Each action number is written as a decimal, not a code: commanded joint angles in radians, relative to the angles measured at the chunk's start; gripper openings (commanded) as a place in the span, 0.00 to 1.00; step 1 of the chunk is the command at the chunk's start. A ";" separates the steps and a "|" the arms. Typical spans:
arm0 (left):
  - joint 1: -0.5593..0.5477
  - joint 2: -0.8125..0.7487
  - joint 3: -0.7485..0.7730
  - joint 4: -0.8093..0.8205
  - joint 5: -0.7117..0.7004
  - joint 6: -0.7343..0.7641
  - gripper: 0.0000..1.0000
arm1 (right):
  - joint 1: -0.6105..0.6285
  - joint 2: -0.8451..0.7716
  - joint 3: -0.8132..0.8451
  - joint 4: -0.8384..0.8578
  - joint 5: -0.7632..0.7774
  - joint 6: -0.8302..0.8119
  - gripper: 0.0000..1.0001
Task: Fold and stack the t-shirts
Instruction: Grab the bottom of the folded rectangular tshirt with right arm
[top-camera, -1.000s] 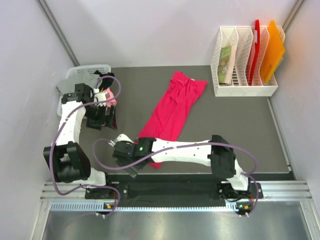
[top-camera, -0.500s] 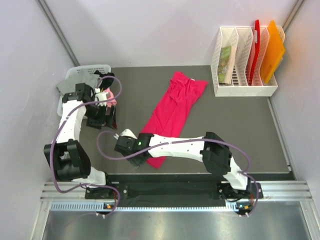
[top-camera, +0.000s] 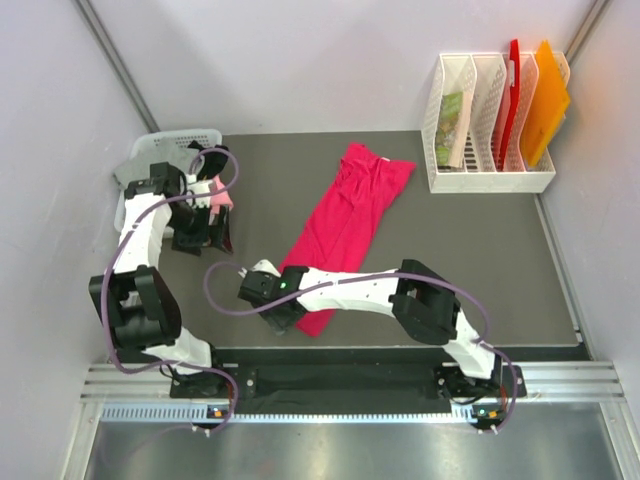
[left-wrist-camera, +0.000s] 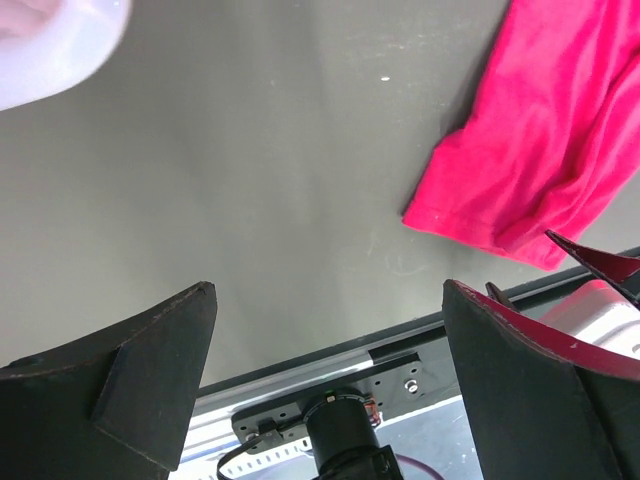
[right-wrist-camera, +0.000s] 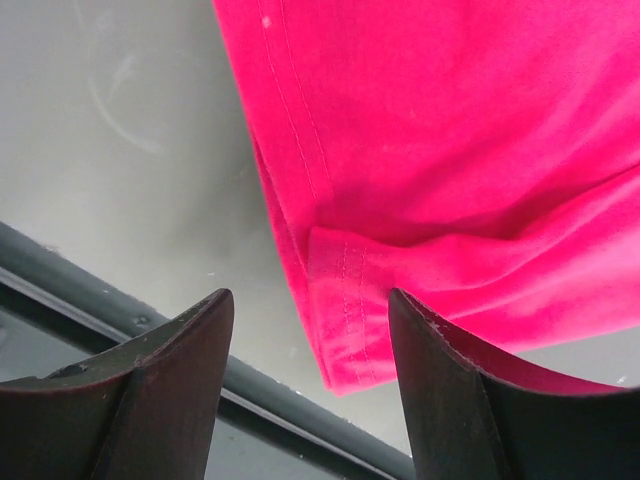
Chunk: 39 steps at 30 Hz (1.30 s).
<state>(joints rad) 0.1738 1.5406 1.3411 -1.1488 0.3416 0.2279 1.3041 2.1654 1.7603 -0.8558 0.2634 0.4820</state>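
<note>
The dark grey table (top-camera: 480, 250) is noted as the largest thing, spread under the crimson t-shirt (top-camera: 345, 225). That crimson t-shirt is laid as a long, narrow, rumpled strip, slanted from its far end down toward the left, with its hem end close to the table's near edge. Just to the right of the shirt's far end, a white file rack (top-camera: 490, 165) is stood. In it an orange folder (top-camera: 546, 100) and a red folder (top-camera: 513, 85) are held upright, and its slot nearest the shirt is filled with some greenish papers. Well to the left of the shirt, at the far corner, a white mesh basket (top-camera: 170, 142) is seen. Grey cloth (top-camera: 135, 172) is draped over the basket's rim, and a bit of pink cloth (top-camera: 218, 197) is shown on the side toward the shirt; what garments these are cannot be told. Between basket and shirt, the left gripper (left-wrist-camera: 328, 290) is held above bare table with its fingers spread wide and nothing between them. The right gripper (right-wrist-camera: 310, 295) is placed at the shirt's hem corner. Its fingers (right-wrist-camera: 150, 380) are parted about halfway, one set over bare table beside the hem and the other over the red cloth. No pinch on the fabric is seen.
</note>
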 joint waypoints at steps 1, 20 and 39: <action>0.023 0.021 0.027 0.024 -0.003 -0.021 0.99 | -0.005 -0.016 -0.044 0.063 -0.023 0.000 0.64; 0.023 0.015 -0.020 0.050 0.008 -0.038 0.99 | -0.012 -0.015 0.096 -0.029 0.011 -0.063 0.63; 0.036 0.047 0.030 0.027 -0.012 -0.019 0.99 | -0.062 0.054 0.077 0.018 -0.064 -0.069 0.59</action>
<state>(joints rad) 0.2028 1.5772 1.3293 -1.1255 0.3302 0.2039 1.2465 2.2074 1.8252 -0.8600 0.2207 0.4194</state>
